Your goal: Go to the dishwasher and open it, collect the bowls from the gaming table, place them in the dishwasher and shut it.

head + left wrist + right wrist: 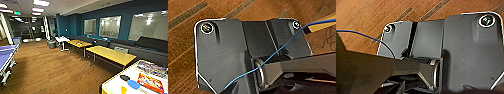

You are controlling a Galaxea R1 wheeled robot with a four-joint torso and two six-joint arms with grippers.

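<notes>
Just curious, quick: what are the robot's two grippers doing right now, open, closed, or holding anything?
Left gripper: cannot be told.
Right gripper: cannot be told.

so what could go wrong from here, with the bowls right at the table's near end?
1. The black bowl and blue bowl sit close to the gaming table edge; a bump while driving up could knock them off.
2. The game box lies right beside the blue bowl, so a reach may catch it.
3. The wooden table stands close by, narrowing the approach.
</notes>
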